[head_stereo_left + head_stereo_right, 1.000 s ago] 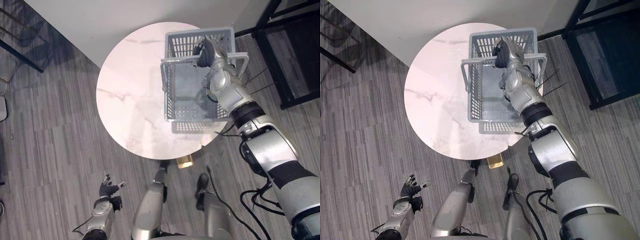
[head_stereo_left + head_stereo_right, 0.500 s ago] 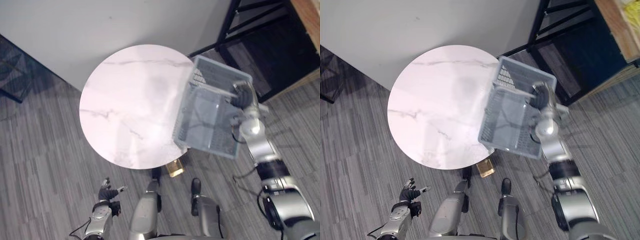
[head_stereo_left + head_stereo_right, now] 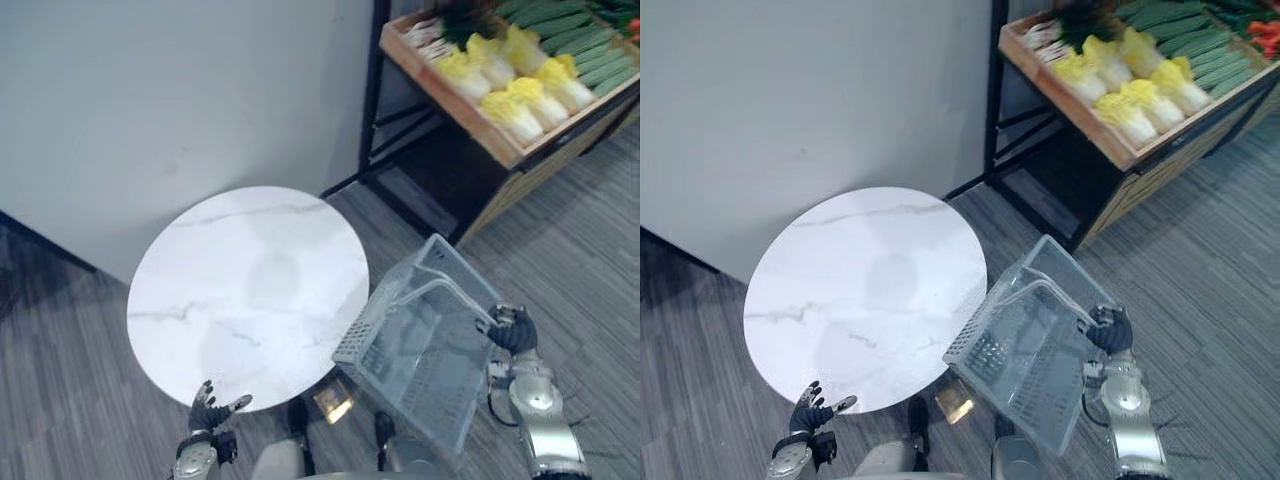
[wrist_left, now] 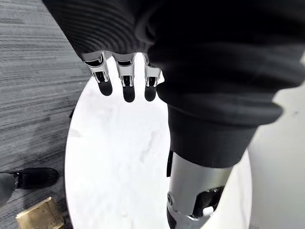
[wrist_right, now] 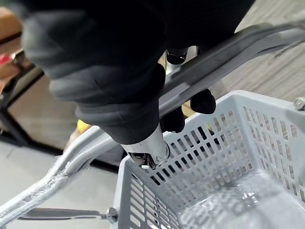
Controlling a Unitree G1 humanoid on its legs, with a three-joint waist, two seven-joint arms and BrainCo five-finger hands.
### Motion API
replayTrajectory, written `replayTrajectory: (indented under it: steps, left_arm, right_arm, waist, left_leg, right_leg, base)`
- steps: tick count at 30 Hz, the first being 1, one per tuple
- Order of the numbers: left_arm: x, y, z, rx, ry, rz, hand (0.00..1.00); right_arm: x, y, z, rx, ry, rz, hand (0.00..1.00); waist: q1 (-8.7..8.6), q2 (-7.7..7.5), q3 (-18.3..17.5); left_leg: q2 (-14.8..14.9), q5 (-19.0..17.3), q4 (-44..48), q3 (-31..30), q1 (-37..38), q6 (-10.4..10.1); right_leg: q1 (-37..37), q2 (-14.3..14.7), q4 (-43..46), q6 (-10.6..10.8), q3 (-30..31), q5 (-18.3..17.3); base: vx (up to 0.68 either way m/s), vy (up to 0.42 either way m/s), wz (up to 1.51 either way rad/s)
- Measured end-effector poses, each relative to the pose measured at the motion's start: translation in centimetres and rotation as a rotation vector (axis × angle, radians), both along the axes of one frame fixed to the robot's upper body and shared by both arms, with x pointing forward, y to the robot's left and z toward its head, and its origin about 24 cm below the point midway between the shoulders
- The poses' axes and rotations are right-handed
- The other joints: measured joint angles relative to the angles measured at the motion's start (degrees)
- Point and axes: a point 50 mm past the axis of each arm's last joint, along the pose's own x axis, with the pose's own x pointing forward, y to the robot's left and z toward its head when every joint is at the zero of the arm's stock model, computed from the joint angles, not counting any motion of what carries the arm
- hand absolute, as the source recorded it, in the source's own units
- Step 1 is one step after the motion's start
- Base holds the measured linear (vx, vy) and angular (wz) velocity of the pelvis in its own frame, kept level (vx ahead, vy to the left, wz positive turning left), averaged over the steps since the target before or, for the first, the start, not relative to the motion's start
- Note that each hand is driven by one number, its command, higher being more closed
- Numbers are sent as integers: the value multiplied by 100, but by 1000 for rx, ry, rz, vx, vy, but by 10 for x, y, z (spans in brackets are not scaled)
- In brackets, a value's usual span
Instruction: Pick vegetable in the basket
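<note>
Basket hangs tilted just beside the round table, empty, right hand clenched around its handle. Left hand sits low, fingers spread, idle. Carrying step, I'd say: vegetables lie well apart in the wooden crate. Next, close that gap, then reach in with the free left.

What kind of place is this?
Probably a grocery shop or mock-up: a wooden crate of yellow cabbages and green vegetables on a black rack, plus the grey shopping basket in the right hand.
</note>
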Motion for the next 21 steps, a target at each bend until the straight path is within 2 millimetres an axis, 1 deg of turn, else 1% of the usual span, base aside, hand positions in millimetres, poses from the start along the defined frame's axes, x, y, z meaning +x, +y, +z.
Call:
replayTrajectory:
  steps: [2,3,4,5,6,7,8,9,10,11,12,13,14,15,16,17,18,19,20,21]
  left_arm:
    - [6,0,5,2,-33,0,0]
    - [11,-1,9,5,-58,-5,0]
    - [19,-2,14,6,-90,-14,0]
    - [23,-3,17,7,-108,-18,0]
    - [33,-4,24,11,-149,-28,0]
    - [40,-5,28,13,-173,-34,0]
    - [41,-5,29,13,-177,-36,0]
    - [41,-5,31,15,-187,-38,0]
    - [42,-5,34,17,-202,-38,0]
    - [42,-5,36,19,-209,-39,0]
    - [45,-4,37,20,-217,-34,0]
    - [45,-12,35,-7,-220,-30,0]
    - [44,-16,34,-21,-217,-28,0]
    - [39,-23,31,-42,-209,-24,0]
    - [37,-25,31,-48,-206,-24,0]
    - [36,-28,30,-57,-202,-29,0]
    - [37,-32,30,-76,-207,-30,0]
    - [38,-33,30,-80,-212,-33,0]
    - [41,-33,32,-79,-222,-34,0]
    - [41,-33,32,-78,-222,-34,0]
  right_arm:
    - [-1,6,3,38,-31,-3,100]
    - [-2,11,2,85,-51,-12,100]
    - [-4,14,2,124,-65,-23,100]
    - [-5,14,1,147,-69,-33,100]
    - [-7,14,-1,191,-81,-55,100]
    - [-9,16,-3,227,-86,-65,100]
    - [-10,16,-4,248,-90,-75,100]
    - [-14,15,-7,281,-90,-97,100]
    - [-17,16,-9,299,-87,-104,100]
    - [-18,16,-10,308,-89,-107,100]
    - [-17,15,-9,315,-98,-109,100]
    - [-15,13,-7,308,-103,-107,100]
    - [-16,13,-7,306,-100,-109,100]
    - [-18,12,-9,315,-93,-116,100]
    - [-18,12,-9,317,-93,-116,100]
    - [-16,12,-8,324,-101,-117,100]
    - [-17,10,-8,326,-102,-123,100]
    - [-19,10,-11,335,-90,-138,100]
    - [-19,9,-18,350,-66,-158,100]
    - [-19,10,-20,354,-59,-163,100]
  waist:
    - [5,-96,54]
    - [5,-153,83]
    - [4,-158,91]
    - [3,-150,90]
    - [46,-106,132]
    - [86,-70,169]
    - [76,-139,139]
    - [81,-143,127]
    - [142,-236,71]
    - [184,-331,13]
    - [239,-300,16]
    - [322,-126,13]
    - [363,-73,5]
    - [386,-28,7]
    - [388,-13,-1]
    - [371,64,21]
    - [334,231,90]
    - [296,243,96]
    - [210,128,165]
    - [220,132,163]
  left_leg:
    - [83,-209,465,218,-153,18]
    - [218,-499,1056,331,-405,20]
    - [383,-777,1647,362,-698,71]
    - [461,-857,1851,372,-812,121]
    - [627,-954,2016,390,-971,247]
    - [685,-975,2126,358,-1068,252]
    - [698,-972,2148,347,-1055,255]
    - [698,-951,2190,349,-1051,271]
    - [696,-904,2281,336,-1149,246]
    - [693,-861,2336,335,-1225,178]
    - [737,-686,2367,315,-1415,70]
    - [857,-454,2166,334,-1459,114]
    - [899,-320,2077,391,-1458,173]
    - [999,-135,1990,486,-1488,126]
    - [1042,-73,1960,494,-1548,61]
    - [1136,113,1865,459,-1667,-23]
    - [1235,570,1624,317,-1743,-118]
    - [1190,1199,1199,180,-1727,-164]
    - [1125,1029,1456,25,-1770,-235]
    - [1111,552,1952,31,-1783,-115]
  right_leg:
    - [-54,11,33,31,197,94]
    - [-140,48,112,63,256,130]
    - [-222,102,197,65,270,131]
    - [-237,128,186,125,257,111]
    - [-447,120,655,40,-1,-146]
    - [-797,-25,2021,-126,-296,-568]
    - [-818,-121,2553,-104,-356,-761]
    - [-729,-334,3335,-27,-347,-999]
    - [-541,-574,3738,-42,-294,-1000]
    - [-418,-687,3756,-32,-277,-854]
    - [-351,-626,3420,258,-340,-1083]
    - [-350,-493,3075,276,-444,-1145]
    - [-282,-440,2853,251,-529,-1246]
    - [-149,-396,2437,178,-665,-1499]
    - [-162,-369,2306,133,-720,-1616]
    - [-208,-263,2181,17,-816,-1771]
    - [-328,-80,2273,-44,-930,-1736]
    - [-424,-46,2284,-145,-1062,-1687]
    - [-458,-148,2190,-384,-1297,-1552]
    - [-465,-191,2190,-433,-1318,-1511]
  base:
    - [-14,9,-63]
    - [-89,-24,-49]
    - [-109,-30,-37]
    - [-159,-6,-25]
    - [-162,14,-11]
    - [-154,2,-4]
    - [-70,-51,16]
    - [-56,-138,18]
    - [-64,-172,12]
    - [-123,-246,2]
    - [-179,-239,-7]
    - [-176,-230,-14]
    - [-184,-205,-24]
    - [-139,-177,-22]
    - [-221,-239,-18]
    - [-242,-251,5]
    - [-337,-308,29]
    - [-412,-293,64]
    - [-384,-230,57]
    - [-302,-164,44]
